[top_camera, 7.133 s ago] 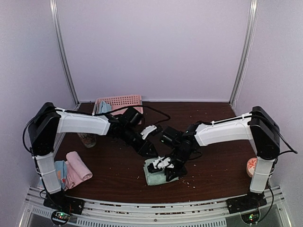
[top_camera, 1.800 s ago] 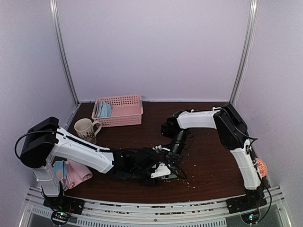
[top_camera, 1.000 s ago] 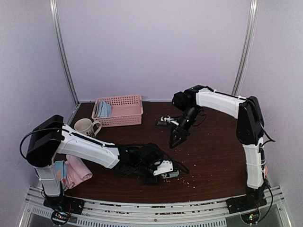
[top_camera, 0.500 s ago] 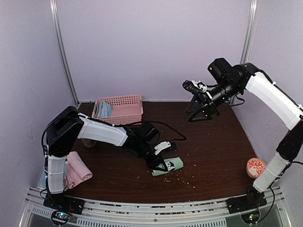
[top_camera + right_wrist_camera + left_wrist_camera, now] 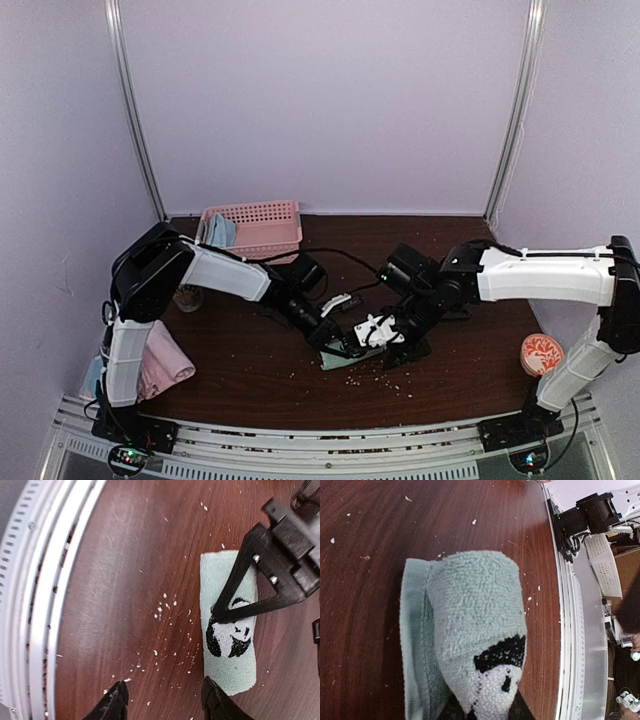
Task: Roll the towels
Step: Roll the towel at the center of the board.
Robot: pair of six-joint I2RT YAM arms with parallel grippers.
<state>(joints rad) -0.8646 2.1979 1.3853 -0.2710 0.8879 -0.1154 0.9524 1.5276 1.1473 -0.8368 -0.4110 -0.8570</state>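
Note:
A pale sage green towel [image 5: 350, 356] with a panda print lies rolled on the table near the middle front. My left gripper [image 5: 337, 344] is shut on one end of the roll; in the left wrist view the towel [image 5: 470, 615] fills the middle of the frame and the gripper [image 5: 482, 713] pinches its panda end. My right gripper [image 5: 386, 346] is open low beside the roll; in the right wrist view it [image 5: 165, 701] straddles bare table, its right finger [image 5: 216, 702] at the towel's [image 5: 229, 680] near end. A pink towel [image 5: 160, 360] lies rolled at the front left. A light blue towel [image 5: 220, 231] sits in the basket.
A pink perforated basket [image 5: 262, 214] stands at the back left. A mug [image 5: 186, 297] is partly hidden behind the left arm. A round red-patterned object [image 5: 541, 353] sits at the right edge. Crumbs [image 5: 165, 605] dot the wood; the metal front rail [image 5: 35, 580] runs close by.
My right arm has come down from high at the back right towards the table beside the green roll. My left gripper has come down and closed on the towel.

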